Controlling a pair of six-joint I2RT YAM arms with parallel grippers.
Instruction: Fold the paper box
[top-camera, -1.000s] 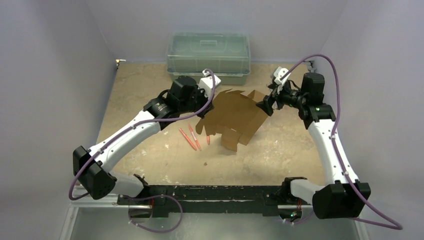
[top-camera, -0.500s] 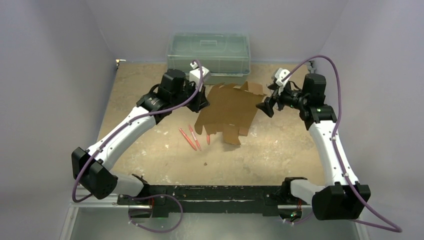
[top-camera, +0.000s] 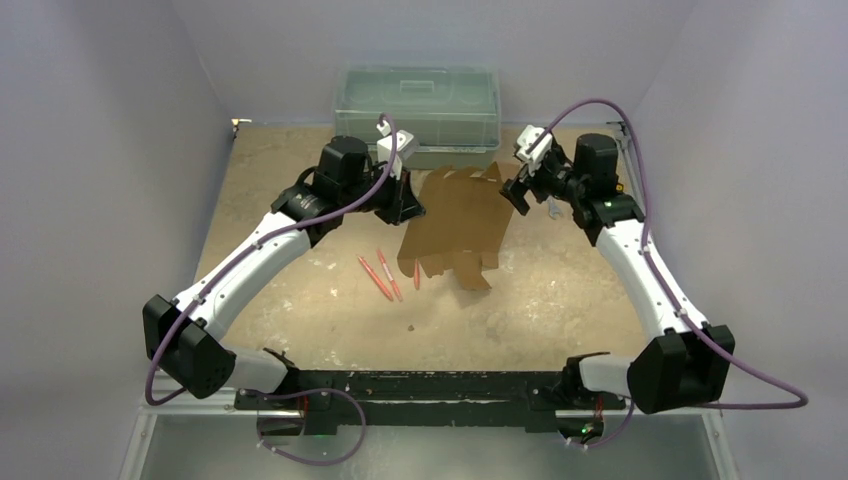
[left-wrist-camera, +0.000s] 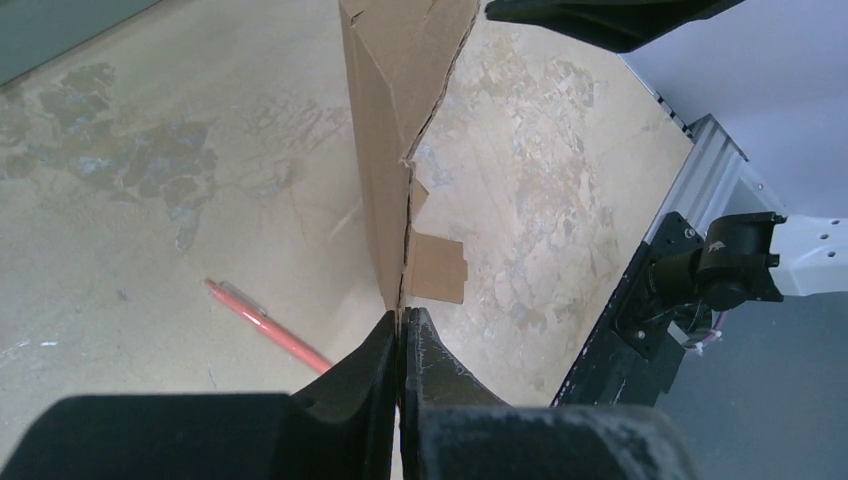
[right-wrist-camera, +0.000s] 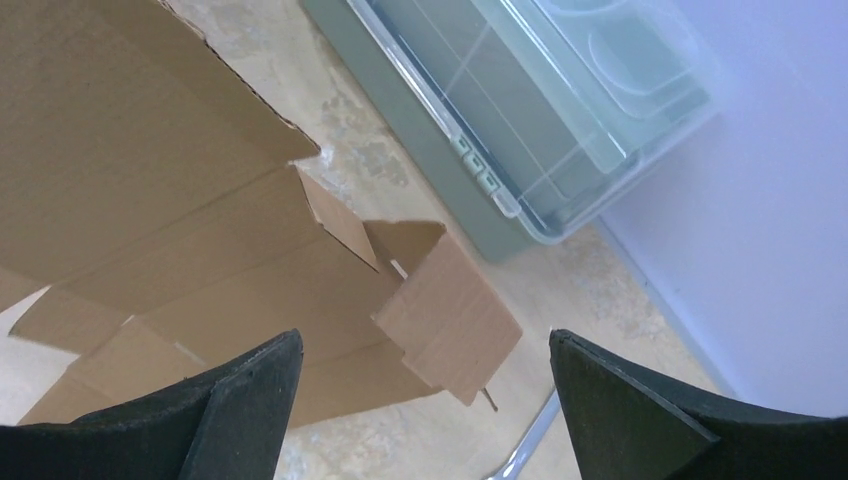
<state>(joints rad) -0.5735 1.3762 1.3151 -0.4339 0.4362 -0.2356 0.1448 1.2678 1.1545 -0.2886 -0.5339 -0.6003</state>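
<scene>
thin brown die-cut cardboard box (top-camera: 455, 225), jagged flaps, hangs in the air above mottled tan counter. left claw (left-wrist-camera: 400, 335) pinches its 9 o'clock edge; right claw (top-camera: 518, 192) hangs spread over its 2 o'clock corner.

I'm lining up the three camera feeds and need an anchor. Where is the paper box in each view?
Top external: paper box slightly above the picture's centre, just in front of the green bin.
Left wrist: paper box seen nearly edge-on, running from top centre down into the left end effector.
Right wrist: paper box fills the left half.
Shared landmark: the green bin, which also shows at upper right in the right wrist view.
</scene>
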